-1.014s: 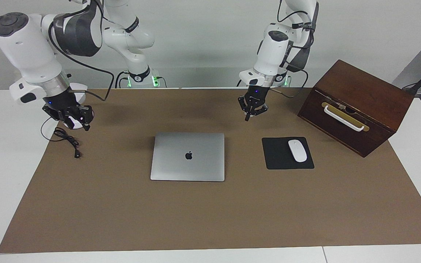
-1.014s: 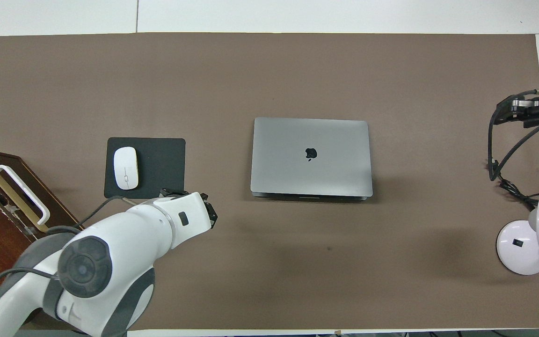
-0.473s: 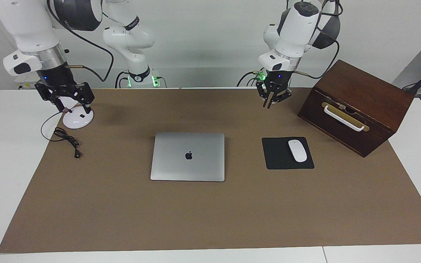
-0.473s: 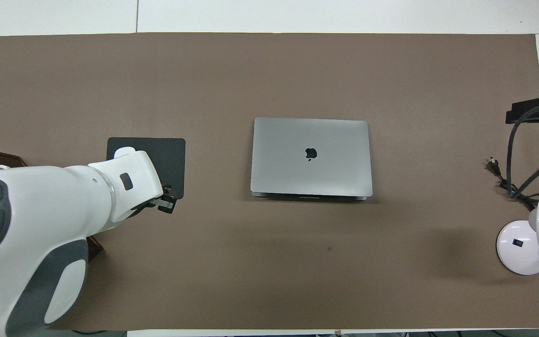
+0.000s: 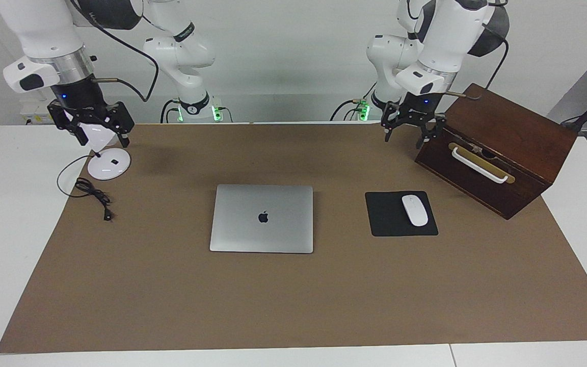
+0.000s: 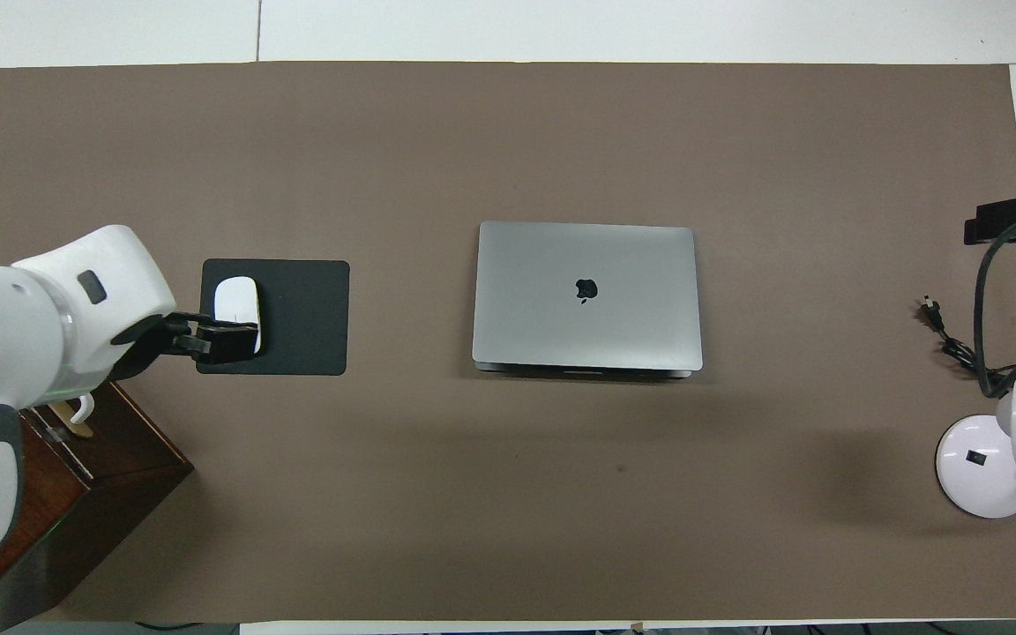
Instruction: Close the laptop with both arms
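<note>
The silver-grey laptop point(image 5: 262, 218) point(image 6: 587, 295) lies in the middle of the brown mat with its lid flat down and the dark apple logo facing up. My left gripper point(image 5: 404, 138) point(image 6: 226, 339) hangs open in the air beside the wooden box, toward the left arm's end of the table. My right gripper point(image 5: 101, 140) point(image 6: 1015, 220) hangs open over the white lamp at the right arm's end. Neither gripper touches the laptop, and both hold nothing.
A dark wooden box point(image 5: 497, 148) with a white handle stands at the left arm's end. A white mouse point(image 5: 415, 210) rests on a black mouse pad point(image 5: 390, 224) between box and laptop. A white lamp base point(image 5: 109, 164) and black cable point(image 5: 92, 196) sit at the right arm's end.
Both arms have risen and swung outward, away from the laptop toward the table's ends. Both grippers have opened, the left from shut. The laptop has not moved.
</note>
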Tool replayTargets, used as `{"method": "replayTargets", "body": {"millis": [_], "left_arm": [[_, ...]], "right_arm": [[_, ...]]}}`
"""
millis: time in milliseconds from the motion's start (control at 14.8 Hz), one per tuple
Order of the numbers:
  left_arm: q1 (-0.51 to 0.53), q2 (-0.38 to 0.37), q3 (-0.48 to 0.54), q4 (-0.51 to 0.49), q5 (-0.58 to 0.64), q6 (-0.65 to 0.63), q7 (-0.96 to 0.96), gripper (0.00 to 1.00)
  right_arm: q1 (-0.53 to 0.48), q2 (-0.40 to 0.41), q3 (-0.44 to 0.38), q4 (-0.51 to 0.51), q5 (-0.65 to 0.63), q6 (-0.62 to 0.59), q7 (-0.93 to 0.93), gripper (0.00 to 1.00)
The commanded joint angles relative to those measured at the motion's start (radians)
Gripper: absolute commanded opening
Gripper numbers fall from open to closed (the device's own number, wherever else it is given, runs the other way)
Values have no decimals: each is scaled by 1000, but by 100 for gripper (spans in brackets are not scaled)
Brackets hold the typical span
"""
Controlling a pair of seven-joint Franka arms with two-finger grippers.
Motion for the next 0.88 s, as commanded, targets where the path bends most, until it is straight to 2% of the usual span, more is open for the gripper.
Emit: {"method": "replayTargets", "body": {"millis": [0, 135, 405, 811], "left_arm": [[80, 14, -9, 37, 2, -39, 1, 100], [121, 17, -9, 45, 2, -45, 1, 100], [206, 38, -9, 97, 3, -77, 1, 100], [256, 138, -9, 295, 5, -180, 4, 100]], "right_arm": [[-2, 19, 4, 77, -12, -97, -25, 100], [-2, 32, 4, 116, -12, -176, -23, 100], [-4, 32, 4, 116, -15, -185, -28, 100], [-7, 32, 4, 114, -9, -207, -62, 100]]}}
